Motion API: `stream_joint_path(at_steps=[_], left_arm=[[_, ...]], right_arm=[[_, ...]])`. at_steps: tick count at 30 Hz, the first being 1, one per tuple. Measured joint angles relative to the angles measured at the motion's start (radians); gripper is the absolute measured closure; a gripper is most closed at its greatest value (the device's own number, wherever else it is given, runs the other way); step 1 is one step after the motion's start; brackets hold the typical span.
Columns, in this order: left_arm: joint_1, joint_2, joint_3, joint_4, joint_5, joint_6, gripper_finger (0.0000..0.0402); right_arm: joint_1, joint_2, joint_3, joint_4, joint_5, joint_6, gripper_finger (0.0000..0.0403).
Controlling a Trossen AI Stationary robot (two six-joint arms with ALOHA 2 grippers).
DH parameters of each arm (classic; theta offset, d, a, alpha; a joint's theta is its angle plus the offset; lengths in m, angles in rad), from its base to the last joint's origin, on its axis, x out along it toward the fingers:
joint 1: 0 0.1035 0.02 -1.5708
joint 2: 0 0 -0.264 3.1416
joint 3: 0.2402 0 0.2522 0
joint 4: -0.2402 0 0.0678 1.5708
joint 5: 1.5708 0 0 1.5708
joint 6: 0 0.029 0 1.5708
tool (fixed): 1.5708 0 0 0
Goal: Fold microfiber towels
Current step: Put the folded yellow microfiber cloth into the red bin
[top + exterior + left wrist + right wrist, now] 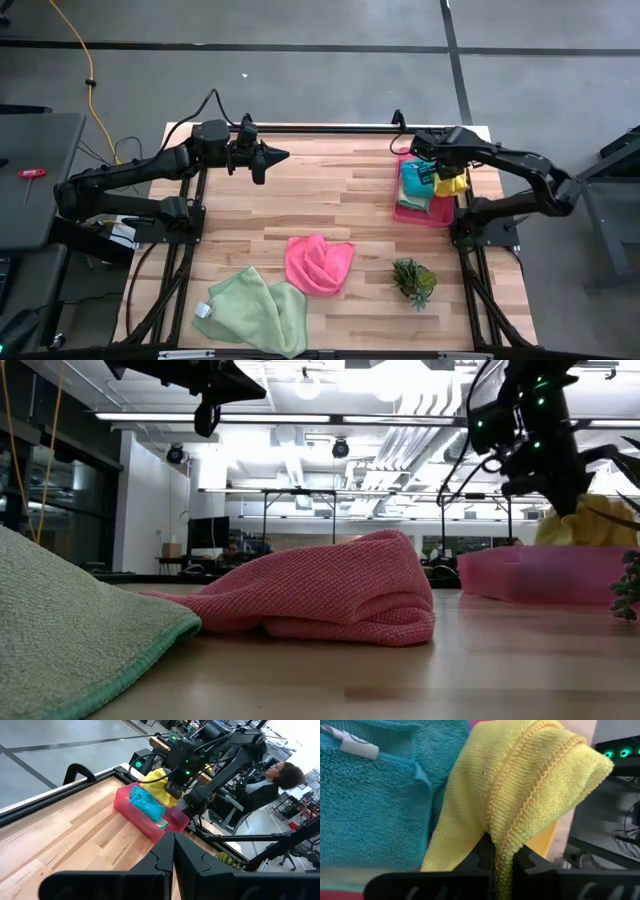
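Right now, right gripper [502,857]: clenched on a hemmed fold of the yellow towel [520,785], the cloth pinched between its dark fingers and draped over them, at the far right of the desk [300,200] above the tray.
Yellow towel: hangs from the right gripper in a limp bunch just over the far right edge of the pink tray [408,212]; the low view shows it dangling down to the top of the tray wall.
Teal towel [415,182]: lies in the tray, touching the yellow one, white label showing in the right wrist view.
Left gripper [268,157]: closed on nothing, hovering over the far middle of the desk, pointing right toward the tray.
Hot pink towel [318,263]: crumpled in a loose heap near the middle of the desk.
Pale green towels [258,310]: spread and overlapping at the near left edge, a white tag at one side.
Plant [414,280]: small and spiky, near right, apart from the pink towel.
Handling: judged light, soft and floppy; fuzzy pile should resist slipping, but the cloth will sag and bunch from a single pinch.
Where to hold: likely the stitched hem at a corner, ideally two corners so the square hangs flat before it goes down.
Risk: a trailing edge may drag the teal towel or catch the tray wall.
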Motion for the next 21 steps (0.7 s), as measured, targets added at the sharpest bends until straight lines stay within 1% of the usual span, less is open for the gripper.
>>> stream_joint_path(at_steps=[4,7,11,15,18,21], left_arm=[[0.000,0.000,0.000,0.000,0.000,0.000,0.0401],[0.000,0.000,0.000,0.000,0.000,0.000,0.0401],[0.000,0.000,0.000,0.000,0.000,0.000,0.0401],[0.000,0.000,0.000,0.000,0.000,0.000,0.0401],[0.000,0.000,0.000,0.000,0.000,0.000,0.0402],[0.000,0.000,0.000,0.000,0.000,0.000,0.0402]], right_arm=[[0.004,0.049,-0.003,0.075,-0.032,-0.016,0.0403],[0.013,0.071,-0.003,0.163,-0.083,-0.016,0.0403],[0.023,0.079,-0.003,0.280,-0.154,0.005,0.0403],[0.023,0.078,-0.003,0.356,-0.210,0.029,0.0403],[0.023,0.078,-0.003,0.354,-0.219,0.016,0.0403],[0.009,0.066,-0.003,0.302,-0.196,-0.004,0.0403]])
